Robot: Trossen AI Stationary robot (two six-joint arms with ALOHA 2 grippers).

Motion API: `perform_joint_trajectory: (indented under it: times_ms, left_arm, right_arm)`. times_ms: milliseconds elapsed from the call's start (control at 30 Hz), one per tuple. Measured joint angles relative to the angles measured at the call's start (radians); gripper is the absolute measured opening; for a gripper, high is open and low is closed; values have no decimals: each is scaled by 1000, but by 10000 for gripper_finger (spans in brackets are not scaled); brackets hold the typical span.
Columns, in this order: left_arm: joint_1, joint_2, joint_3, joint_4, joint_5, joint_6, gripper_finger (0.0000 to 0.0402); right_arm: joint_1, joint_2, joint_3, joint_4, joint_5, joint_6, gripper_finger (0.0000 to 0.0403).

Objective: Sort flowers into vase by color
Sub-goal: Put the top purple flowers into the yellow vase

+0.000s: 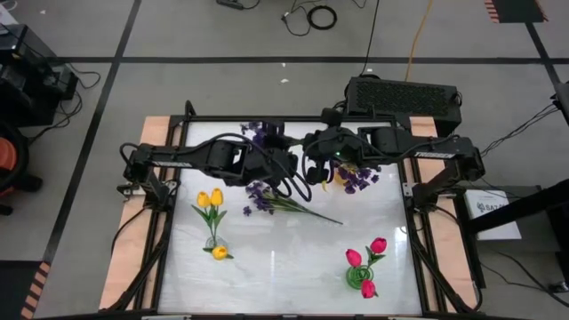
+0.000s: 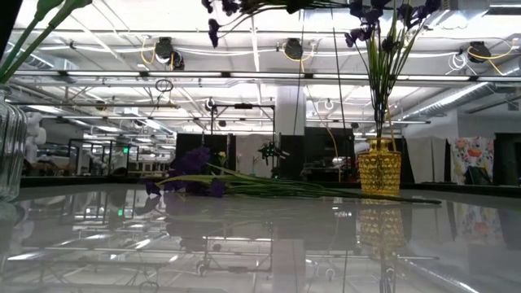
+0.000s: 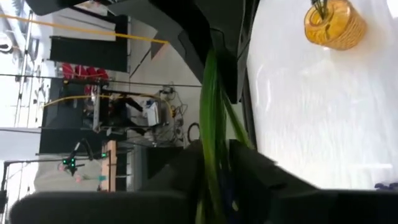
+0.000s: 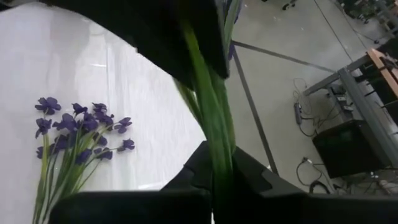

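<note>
A purple sprig, blossoms (image 1: 258,133) toward the left, is held above the table's middle. My left gripper (image 1: 289,173) and my right gripper (image 1: 313,167) meet there, the right one shut on its green stems, the left one opening. A second purple sprig (image 1: 267,197) lies flat on the table, its stem running toward the right. The yellow vase (image 1: 342,180) stands upright with purple sprigs (image 1: 360,178) stuck in it. Yellow tulips (image 1: 212,203) stand in a clear vase (image 1: 216,242) near the left. Pink-red tulips (image 1: 366,258) stand in a green vase (image 1: 360,277) near the right. My left gripper (image 3: 214,149) is opening, with the sprig's green stems (image 3: 211,106) between its two fingers; the stems run out forward past the fingertips, lifted clear of the table. My right gripper (image 4: 221,152) pinches the same bundle of green stems (image 4: 211,112) between its two fingers, with the stems lying along the fingers.
The yellow vase (image 2: 380,167) stands just right of the two grippers, and the lying sprig (image 2: 195,167) is just in front of them. The white tabletop (image 1: 284,267) is bare between the tulip vases at the near edge. A black box (image 1: 402,96) sits beyond the far edge.
</note>
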Motion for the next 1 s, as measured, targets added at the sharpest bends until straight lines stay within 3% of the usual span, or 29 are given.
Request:
perform_joint_trajectory:
  times_ms: [200,300,400,500,567,700,767,867,1000]
  left_arm:
    - [-35,-29,0,32,-28,-9,230]
    - [-70,-52,0,133,-174,-31,292]
    - [-110,-93,0,205,-328,-34,324]
    - [-153,-154,0,271,-367,-81,330]
    - [-169,-200,0,324,-307,-158,330]
    - [-163,-280,-1,353,36,-313,330]
    - [-141,-295,-23,382,154,-339,330]
    - [-107,-291,-74,428,231,-337,331]
    - [-58,-275,-173,587,355,-326,331]
  right_arm:
    - [-2,-2,0,-36,1,14,6]
    - [-5,-17,0,-50,-2,13,6]
    - [-25,-53,-1,-57,-45,13,5]
    - [-71,-118,-1,-28,-135,10,5]
    - [-118,-175,-1,11,-198,10,5]
    - [-218,-272,-1,161,-354,28,5]
    - [-257,-303,-1,259,-457,56,5]
    - [-283,-330,-31,431,-598,108,5]
    - [-279,-321,-101,672,-688,178,5]
